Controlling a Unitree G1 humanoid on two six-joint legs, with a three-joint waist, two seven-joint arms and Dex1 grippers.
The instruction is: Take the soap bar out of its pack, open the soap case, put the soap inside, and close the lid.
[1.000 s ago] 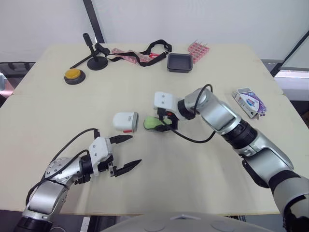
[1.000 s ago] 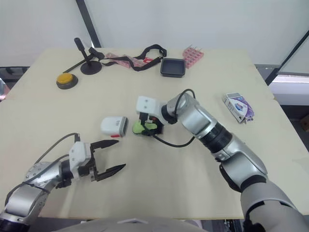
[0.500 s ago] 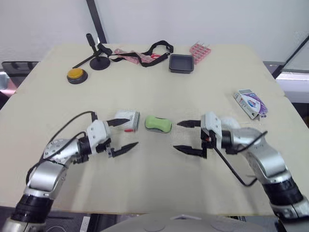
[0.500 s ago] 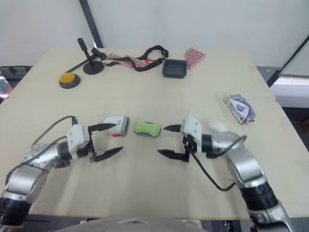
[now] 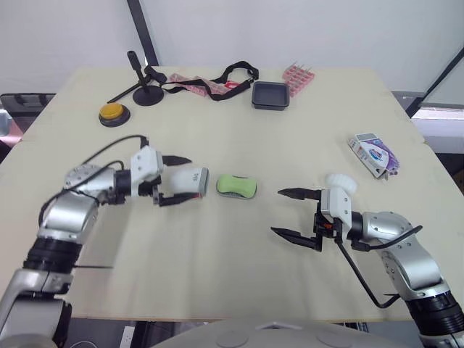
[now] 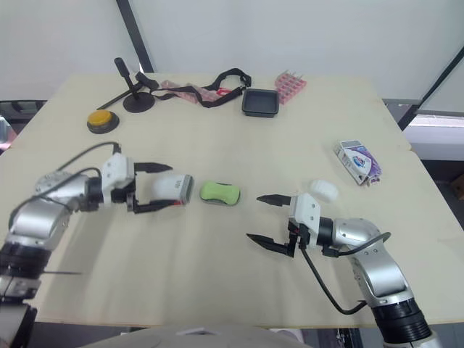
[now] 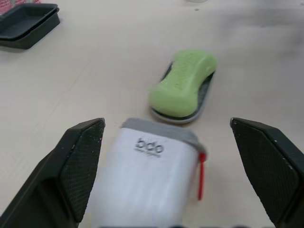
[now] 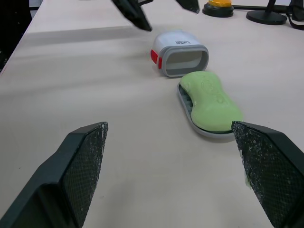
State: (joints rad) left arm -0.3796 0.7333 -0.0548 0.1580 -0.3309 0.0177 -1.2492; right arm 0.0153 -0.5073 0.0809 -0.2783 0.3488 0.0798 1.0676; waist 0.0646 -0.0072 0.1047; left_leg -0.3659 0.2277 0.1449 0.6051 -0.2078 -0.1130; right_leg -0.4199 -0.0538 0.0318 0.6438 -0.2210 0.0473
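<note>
The left gripper (image 5: 190, 178) has moved in since a moment ago, and now its wide-open fingers sit on both sides of the white case lid (image 7: 147, 183) without touching it. The right gripper (image 5: 277, 212) has pulled back more, and it is open too. The green soap (image 5: 236, 185) lies on its tray (image 8: 184, 99) between them, just beside the lid's open end

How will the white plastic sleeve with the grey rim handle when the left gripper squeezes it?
Probably stiff: the white sleeve looks like moulded hard plastic. Hollow, open-ended, so likely light and may skid. Smooth rounded sides could slip between the left gripper's open fingers.
</note>
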